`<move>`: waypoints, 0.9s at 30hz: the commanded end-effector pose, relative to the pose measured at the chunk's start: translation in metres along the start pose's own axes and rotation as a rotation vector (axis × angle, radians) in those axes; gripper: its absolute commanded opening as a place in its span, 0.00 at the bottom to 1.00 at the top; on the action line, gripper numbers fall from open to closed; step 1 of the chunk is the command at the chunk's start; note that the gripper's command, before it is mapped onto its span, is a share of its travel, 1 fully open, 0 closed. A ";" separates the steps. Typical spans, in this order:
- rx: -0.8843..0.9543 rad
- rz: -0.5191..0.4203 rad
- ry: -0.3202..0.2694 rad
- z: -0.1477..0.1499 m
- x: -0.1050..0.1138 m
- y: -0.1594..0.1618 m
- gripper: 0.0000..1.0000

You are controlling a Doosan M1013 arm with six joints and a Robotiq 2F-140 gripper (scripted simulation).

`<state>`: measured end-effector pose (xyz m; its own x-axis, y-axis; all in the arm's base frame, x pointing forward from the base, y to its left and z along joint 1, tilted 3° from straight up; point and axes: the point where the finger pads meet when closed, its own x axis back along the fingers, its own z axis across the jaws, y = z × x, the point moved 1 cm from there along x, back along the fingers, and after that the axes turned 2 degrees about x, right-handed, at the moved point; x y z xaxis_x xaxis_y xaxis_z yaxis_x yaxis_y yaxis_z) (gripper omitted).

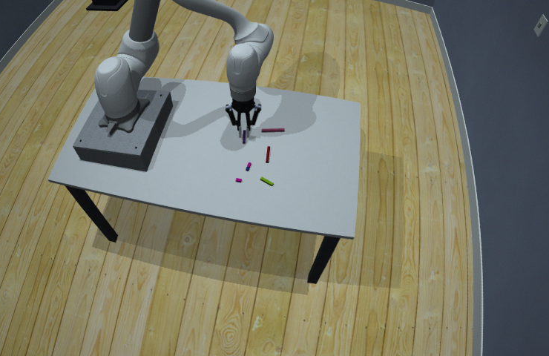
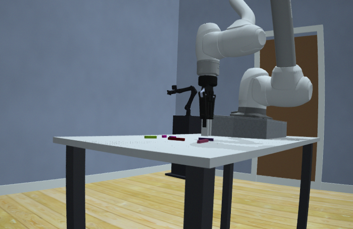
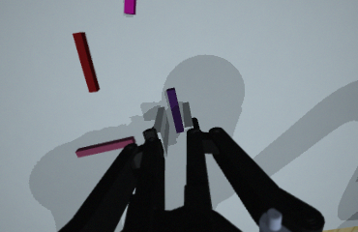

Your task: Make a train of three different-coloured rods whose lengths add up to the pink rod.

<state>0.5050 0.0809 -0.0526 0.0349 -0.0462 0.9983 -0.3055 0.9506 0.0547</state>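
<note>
The purple rod (image 1: pixel 244 136) lies flat on the white table; it also shows in the exterior view (image 2: pixel 205 139) and in the wrist view (image 3: pixel 175 109). My gripper (image 1: pixel 243 129) (image 2: pixel 205 130) (image 3: pixel 175 114) points straight down just above it, fingers a narrow gap apart on either side of the rod, holding nothing. The pink rod (image 1: pixel 272 130) (image 3: pixel 105 146) lies to the right of it. The red rod (image 1: pixel 267 153) (image 3: pixel 85 62) lies nearer the front. A magenta rod with a blue rod at its end (image 1: pixel 248 166), a second magenta rod (image 1: pixel 238 179) and a lime rod (image 1: pixel 266 181) lie further forward.
The arm's grey base block (image 1: pixel 124 134) stands at the table's left end. A black stand with a small arm (image 2: pixel 186 108) is behind the table.
</note>
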 end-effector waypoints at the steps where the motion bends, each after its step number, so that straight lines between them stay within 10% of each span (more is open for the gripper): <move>1: 0.000 0.000 0.000 0.000 0.000 0.000 0.15; 27: 0.000 0.000 0.000 0.000 -0.005 0.000 0.15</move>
<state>0.5048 0.0810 -0.0565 0.0350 -0.0462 0.9983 -0.3055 0.9506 0.0547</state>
